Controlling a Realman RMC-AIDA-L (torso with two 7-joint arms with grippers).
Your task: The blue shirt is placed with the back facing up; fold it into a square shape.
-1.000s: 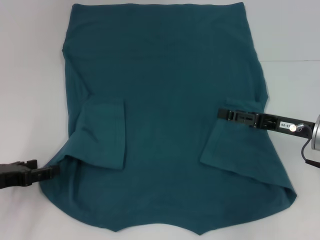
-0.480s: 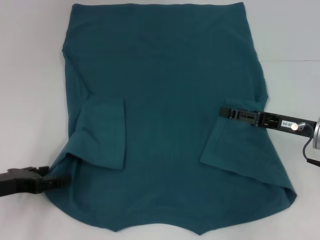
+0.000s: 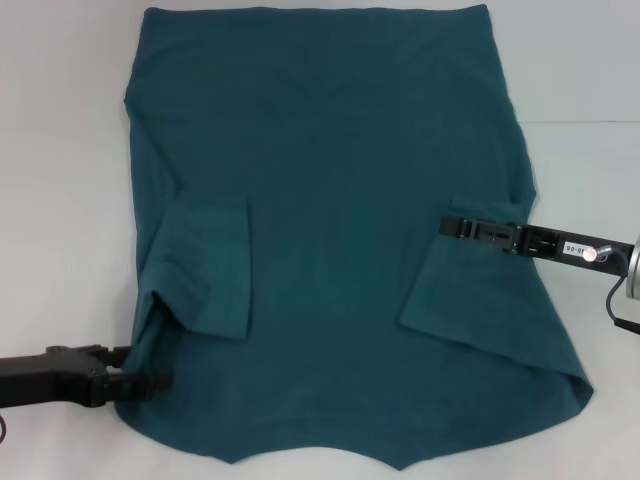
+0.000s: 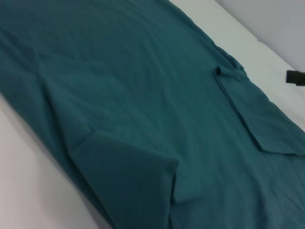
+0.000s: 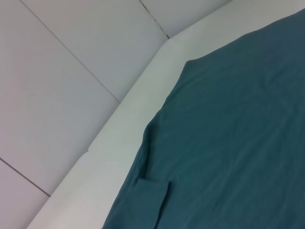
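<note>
The blue shirt lies flat on the white table, plain side up, with both sleeves folded inward. The left sleeve flap and the right sleeve flap rest on the body. My left gripper sits low at the shirt's near-left edge, its tip over the cloth just below the left flap. My right gripper lies across the shirt's right side at the upper edge of the right flap. The left wrist view shows the shirt with both flaps, and the right wrist view shows its far part.
Bare white table flanks the shirt on both sides. The table's far edge meets a grey floor in the right wrist view. A dark tip of the right arm shows in the left wrist view.
My left gripper has moved nearer and to the right, from beside the shirt's left edge onto its near-left corner region. The right arm has stayed put, and the shirt's near-left edge and the fold by the left flap have shifted inward, to the right.
</note>
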